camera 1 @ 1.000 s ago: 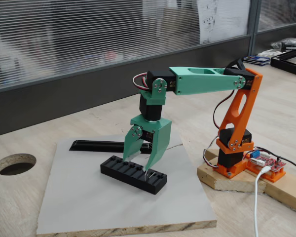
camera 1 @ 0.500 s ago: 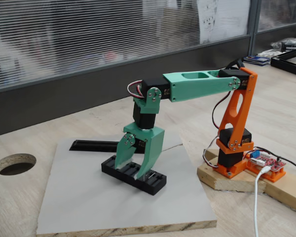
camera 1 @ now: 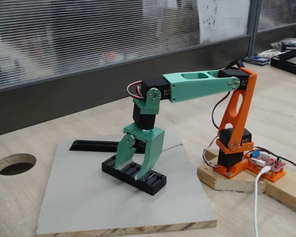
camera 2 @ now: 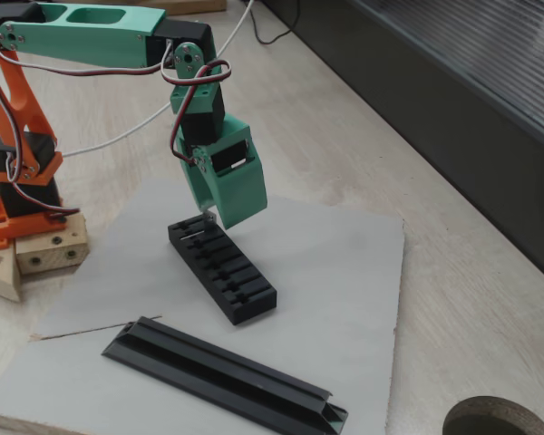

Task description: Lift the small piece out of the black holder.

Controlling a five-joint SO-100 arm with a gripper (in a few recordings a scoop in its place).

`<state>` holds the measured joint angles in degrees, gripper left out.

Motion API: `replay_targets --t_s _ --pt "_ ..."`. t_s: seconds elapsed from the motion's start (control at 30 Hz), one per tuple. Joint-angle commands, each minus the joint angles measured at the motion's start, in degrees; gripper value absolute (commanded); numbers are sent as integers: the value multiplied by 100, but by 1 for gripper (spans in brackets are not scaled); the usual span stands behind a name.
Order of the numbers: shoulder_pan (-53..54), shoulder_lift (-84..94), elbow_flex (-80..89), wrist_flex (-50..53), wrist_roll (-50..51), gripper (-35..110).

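Fixed views both show the green gripper (camera 1: 133, 171) down on the black holder (camera 1: 133, 174), jaws spread over its slots. One catches the small piece (camera 2: 193, 236) in an end slot, long black rail (camera 2: 225, 374) nearer.

One fixed view looks level from the table's front at the arm (camera 1: 197, 86) side-on. Another looks steeply down from the opposite side, closer. Both share the grey board (camera 1: 89, 197) and black holder (camera 2: 222, 269).
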<state>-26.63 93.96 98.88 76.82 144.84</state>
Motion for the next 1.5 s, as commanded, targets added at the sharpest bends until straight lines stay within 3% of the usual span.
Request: replay_targets --t_s 0.0,1.47 --pt "-246 220 -79 -62 53 42" --pt "-483 -141 9 -141 62 42"
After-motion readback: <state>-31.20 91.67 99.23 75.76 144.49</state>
